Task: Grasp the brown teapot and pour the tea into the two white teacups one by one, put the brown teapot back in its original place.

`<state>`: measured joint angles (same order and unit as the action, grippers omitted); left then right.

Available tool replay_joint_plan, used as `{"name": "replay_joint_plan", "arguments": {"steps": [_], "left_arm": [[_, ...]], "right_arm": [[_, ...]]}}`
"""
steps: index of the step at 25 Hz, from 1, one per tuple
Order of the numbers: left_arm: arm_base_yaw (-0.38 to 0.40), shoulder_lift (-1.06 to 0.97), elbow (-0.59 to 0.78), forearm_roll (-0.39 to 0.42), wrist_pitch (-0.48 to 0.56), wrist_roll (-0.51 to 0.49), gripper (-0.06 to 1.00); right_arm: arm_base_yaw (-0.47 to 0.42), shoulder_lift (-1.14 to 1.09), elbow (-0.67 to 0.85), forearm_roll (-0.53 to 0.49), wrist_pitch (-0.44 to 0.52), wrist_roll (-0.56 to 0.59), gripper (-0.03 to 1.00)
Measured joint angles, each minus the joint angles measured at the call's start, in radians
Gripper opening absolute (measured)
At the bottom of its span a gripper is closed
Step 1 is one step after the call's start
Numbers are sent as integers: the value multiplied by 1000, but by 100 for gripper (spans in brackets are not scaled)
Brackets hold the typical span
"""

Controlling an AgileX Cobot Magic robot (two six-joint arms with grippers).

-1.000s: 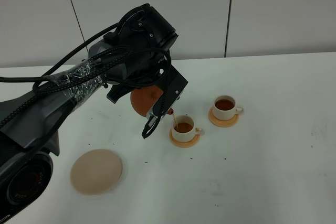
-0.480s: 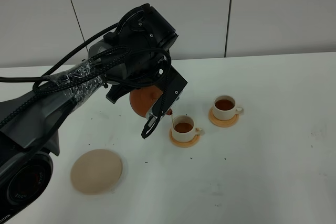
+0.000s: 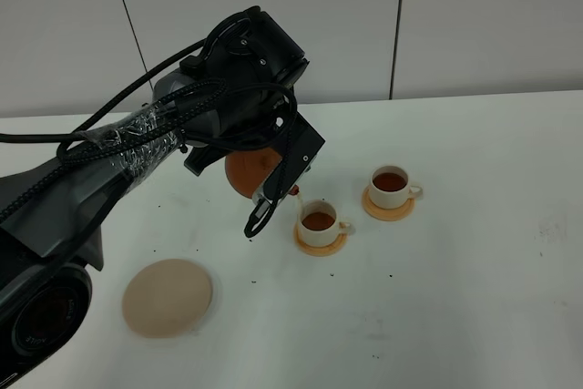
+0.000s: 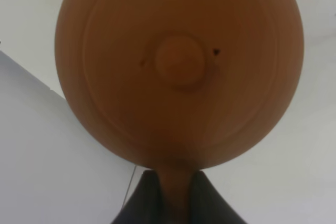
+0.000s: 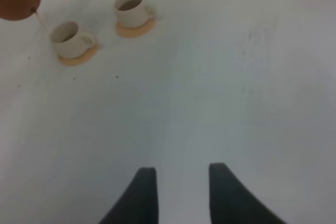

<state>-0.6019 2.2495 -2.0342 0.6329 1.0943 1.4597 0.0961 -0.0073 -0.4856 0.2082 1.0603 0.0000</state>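
My left gripper (image 3: pixel 273 181) is shut on the loop handle of the brown teapot (image 3: pixel 249 170), holding it tipped in the air just left of the near white teacup (image 3: pixel 319 222). The spout (image 3: pixel 293 191) points down toward that cup, and a thin thread of tea (image 5: pixel 41 21) runs from it. Both teacups hold dark tea; the far one (image 3: pixel 390 184) stands to the right on its orange coaster (image 3: pixel 387 212). In the left wrist view the teapot's lid side (image 4: pixel 178 66) fills the picture. The original place, a beige disc (image 3: pixel 168 296), lies bare at front left. My right gripper (image 5: pixel 181 192) hovers open over bare table.
The white table (image 3: pixel 474 298) carries a few dark specks near the cups. The left arm's black cabled body (image 3: pixel 137 148) stretches from the lower left across the table's left half. A grey panelled wall (image 3: pixel 474 15) stands behind.
The teapot has stayed tipped in place, and the stream into the near cup has thinned. The right gripper has not moved.
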Motion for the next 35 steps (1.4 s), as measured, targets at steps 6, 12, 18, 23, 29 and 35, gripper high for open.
{"name": "replay_joint_plan", "arguments": {"steps": [6,12,18,23,29,35], "left_arm": [[0,0,0,0,-17,-1,17],[0,0,0,-8,-33,-1,17],[0,10,0,-11,-39,-7,17],[0,12,1,-19,-41,-14,17],[0,12,1,-21,-42,-16,17],[0,12,1,-22,-42,-20,17]], "right_arm": [[0,0,0,0,0,0,24],[0,0,0,0,0,0,24],[0,0,0,0,-1,0,24],[0,0,0,0,-1,0,24],[0,0,0,0,-1,0,24],[0,0,0,0,-1,0,24]]}}
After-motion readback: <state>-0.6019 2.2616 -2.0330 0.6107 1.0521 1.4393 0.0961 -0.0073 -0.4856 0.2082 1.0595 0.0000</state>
